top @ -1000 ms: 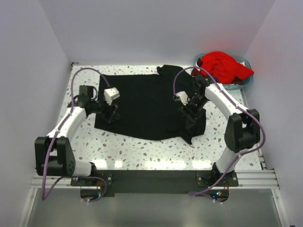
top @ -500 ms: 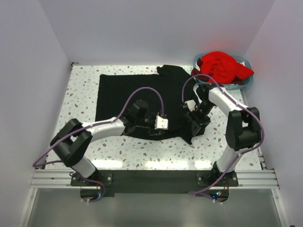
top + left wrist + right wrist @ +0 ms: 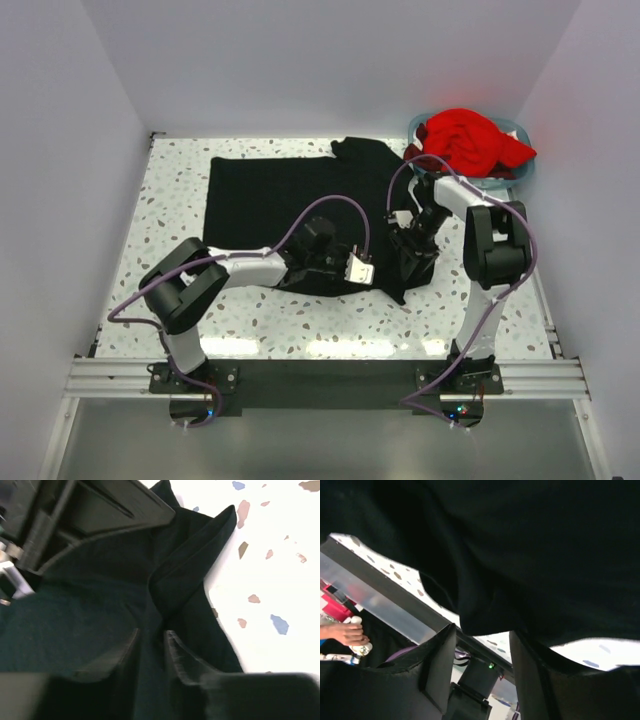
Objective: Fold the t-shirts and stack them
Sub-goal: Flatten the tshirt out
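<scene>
The black t-shirt (image 3: 270,200) lies spread on the speckled table (image 3: 165,200), its right part bunched into folds. My left gripper (image 3: 376,274) has reached across to the shirt's near right corner. In the left wrist view its jaws (image 3: 151,636) stand narrow on a ridge of black cloth (image 3: 100,595). My right gripper (image 3: 408,256) sits just beyond, on the same bunched part. In the right wrist view that gripper (image 3: 482,632) is open, and the hem of the black cloth (image 3: 520,540) drapes over its tips. The red t-shirt (image 3: 468,138) is heaped in the basket.
The light blue basket (image 3: 520,172) stands at the table's back right corner. White walls close in the table on three sides. The two grippers are close together, and the right gripper's black housing (image 3: 90,515) fills the top left of the left wrist view.
My left arm swung from the shirt's left edge across to its near right corner, and its jaws narrowed. My right arm drew back a little toward its base.
</scene>
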Motion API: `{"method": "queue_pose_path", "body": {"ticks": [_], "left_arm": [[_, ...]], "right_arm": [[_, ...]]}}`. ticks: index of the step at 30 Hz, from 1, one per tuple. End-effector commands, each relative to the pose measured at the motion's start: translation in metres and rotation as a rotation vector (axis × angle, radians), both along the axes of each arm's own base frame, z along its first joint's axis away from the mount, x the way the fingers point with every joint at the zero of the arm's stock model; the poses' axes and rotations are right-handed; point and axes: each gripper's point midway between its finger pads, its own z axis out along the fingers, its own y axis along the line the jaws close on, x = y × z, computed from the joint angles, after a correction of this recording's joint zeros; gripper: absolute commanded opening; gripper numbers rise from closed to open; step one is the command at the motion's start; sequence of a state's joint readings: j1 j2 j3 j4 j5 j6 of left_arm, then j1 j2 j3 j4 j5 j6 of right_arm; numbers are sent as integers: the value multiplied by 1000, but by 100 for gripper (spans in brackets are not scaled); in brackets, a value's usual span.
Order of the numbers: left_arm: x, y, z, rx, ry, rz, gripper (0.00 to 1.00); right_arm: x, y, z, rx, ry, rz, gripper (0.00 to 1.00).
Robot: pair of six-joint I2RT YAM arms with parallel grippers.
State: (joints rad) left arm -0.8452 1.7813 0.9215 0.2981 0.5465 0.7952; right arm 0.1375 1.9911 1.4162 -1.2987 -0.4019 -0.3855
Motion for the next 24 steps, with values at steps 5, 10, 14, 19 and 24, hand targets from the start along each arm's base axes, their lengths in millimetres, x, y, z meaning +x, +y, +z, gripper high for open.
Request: {"method": "queue_pose_path", "body": {"ticks": [5, 10, 14, 19, 24], "left_arm": [[-3, -17, 29, -35, -14, -79, 10], [-44, -8, 37, 6, 95, -187, 0], [-97, 5, 35, 62, 185, -312, 0], [-148, 21, 22, 121, 251, -390, 0], [-170, 29, 4, 173, 339, -409, 0]], "right_arm": [[13, 1, 1, -13, -22, -28, 24], [-1, -8, 10, -34, -27, 15, 0], [-29, -20, 16, -63, 9, 61, 0], [-60, -36, 23, -105, 58, 124, 9], [-72, -54, 22, -188, 42, 170, 40]]}}
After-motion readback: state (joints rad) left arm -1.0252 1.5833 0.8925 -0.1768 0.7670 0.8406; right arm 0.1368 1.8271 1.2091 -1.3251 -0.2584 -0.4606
